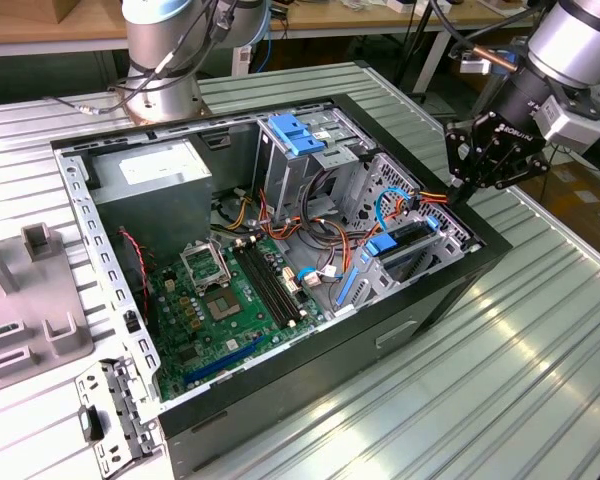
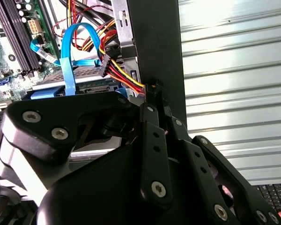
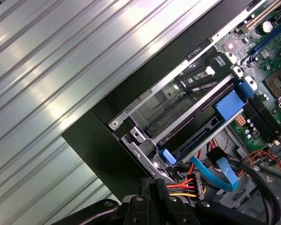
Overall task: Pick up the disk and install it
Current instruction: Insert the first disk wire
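1. Open computer case (image 1: 310,340), lying on a ribbed metal table (image 1: 500,380); the motherboard (image 1: 220,300) sits toward the exterior view's left.
2. Drive cage (image 1: 405,250) at the case's corner toward the exterior view's right. The disk (image 1: 412,243) sits inside it, blue rail (image 1: 380,246) at its end; in the first wrist view the disk (image 3: 201,126) lies seated in the bay with a blue ribbon cable (image 3: 215,171) beside it.
3. Gripper (image 1: 462,190), above the case's edge, just beside the disk's bay and not holding the disk. In the second wrist view its fingertips (image 2: 155,93) are closed on a bundle of coloured wires (image 2: 124,75).
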Available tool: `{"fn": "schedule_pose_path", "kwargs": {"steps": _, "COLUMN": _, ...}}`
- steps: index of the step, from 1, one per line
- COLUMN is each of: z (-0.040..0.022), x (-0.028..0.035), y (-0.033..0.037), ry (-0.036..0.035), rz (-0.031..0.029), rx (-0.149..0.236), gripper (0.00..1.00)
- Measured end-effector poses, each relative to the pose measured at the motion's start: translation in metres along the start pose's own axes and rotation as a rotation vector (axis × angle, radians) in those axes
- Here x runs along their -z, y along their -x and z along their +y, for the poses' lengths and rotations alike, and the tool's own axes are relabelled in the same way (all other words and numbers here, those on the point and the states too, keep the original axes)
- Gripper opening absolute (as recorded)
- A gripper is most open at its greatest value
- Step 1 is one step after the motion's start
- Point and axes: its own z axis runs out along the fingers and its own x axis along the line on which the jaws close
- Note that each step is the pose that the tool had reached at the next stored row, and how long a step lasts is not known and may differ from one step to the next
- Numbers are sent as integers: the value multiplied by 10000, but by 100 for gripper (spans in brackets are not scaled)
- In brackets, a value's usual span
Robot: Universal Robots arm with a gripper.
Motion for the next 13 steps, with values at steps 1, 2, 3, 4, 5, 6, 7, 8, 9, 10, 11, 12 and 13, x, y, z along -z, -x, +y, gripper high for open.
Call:
{"fn": "schedule_pose_path", "kwargs": {"steps": 1, "z": 0, "x": 0, "y": 0, "ry": 0, "rz": 0, "rx": -1, "gripper": 17}}
{"fn": "schedule_pose_path", "kwargs": {"steps": 2, "z": 0, "x": 0, "y": 0, "ry": 0, "rz": 0, "rx": -1, "gripper": 17}}
{"fn": "schedule_pose_path", "kwargs": {"steps": 3, "z": 0, "x": 0, "y": 0, "ry": 0, "rz": 0, "rx": -1, "gripper": 17}}
{"fn": "schedule_pose_path", "kwargs": {"steps": 4, "z": 0, "x": 0, "y": 0, "ry": 0, "rz": 0, "rx": -1, "gripper": 17}}
{"fn": "schedule_pose_path", "kwargs": {"steps": 5, "z": 0, "x": 0, "y": 0, "ry": 0, "rz": 0, "rx": -2, "gripper": 17}}
{"fn": "schedule_pose_path", "kwargs": {"steps": 6, "z": 0, "x": 1, "y": 0, "ry": -2, "rz": -2, "rx": -2, "gripper": 17}}
{"fn": "schedule_pose_path", "kwargs": {"steps": 7, "z": 0, "x": 5, "y": 0, "ry": -3, "rz": -2, "rx": -1, "gripper": 17}}
{"fn": "schedule_pose_path", "kwargs": {"steps": 8, "z": 0, "x": 17, "y": 1, "ry": -4, "rz": -4, "rx": -1, "gripper": 17}}
{"fn": "schedule_pose_path", "kwargs": {"steps": 9, "z": -1, "x": 45, "y": 3, "ry": -1, "rz": 1, "rx": -1, "gripper": 17}}
{"fn": "schedule_pose_path", "kwargs": {"steps": 10, "z": -1, "x": 61, "y": 4, "ry": -2, "rz": 1, "rx": 0, "gripper": 17}}
{"fn": "schedule_pose_path", "kwargs": {"steps": 11, "z": -1, "x": 71, "y": 6, "ry": -4, "rz": 0, "rx": 0, "gripper": 17}}
{"fn": "schedule_pose_path", "kwargs": {"steps": 12, "z": 1, "x": 77, "y": 7, "ry": -9, "rz": -4, "rx": -1, "gripper": 17}}
{"fn": "schedule_pose_path", "kwargs": {"steps": 13, "z": 4, "x": 79, "y": 11, "ry": -17, "rz": -11, "rx": -2, "gripper": 17}}
